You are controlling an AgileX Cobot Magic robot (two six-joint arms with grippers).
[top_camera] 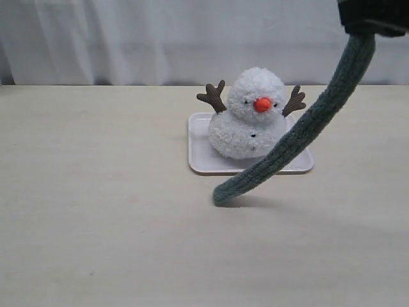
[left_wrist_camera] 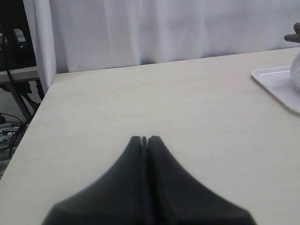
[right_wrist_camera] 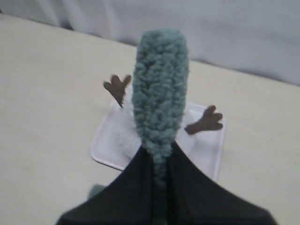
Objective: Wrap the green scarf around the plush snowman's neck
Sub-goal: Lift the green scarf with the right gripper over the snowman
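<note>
The plush snowman (top_camera: 250,118) sits upright on a white tray (top_camera: 199,160), orange nose toward the camera, brown twig arms out to both sides. My right gripper (top_camera: 372,22), high at the upper right, is shut on the green scarf (top_camera: 300,134). The scarf hangs in a curve across the front of the snowman's left side, its free end touching the table before the tray. In the right wrist view the scarf (right_wrist_camera: 160,98) sticks out past the right gripper (right_wrist_camera: 160,152) and hides the snowman's head; the twig arms (right_wrist_camera: 205,122) show. My left gripper (left_wrist_camera: 145,139) is shut and empty over bare table.
A white curtain (top_camera: 160,38) hangs behind the table's far edge. The left wrist view shows the table's side edge, with a dark stand and cables (left_wrist_camera: 14,84) beyond it, and a corner of the tray (left_wrist_camera: 276,86).
</note>
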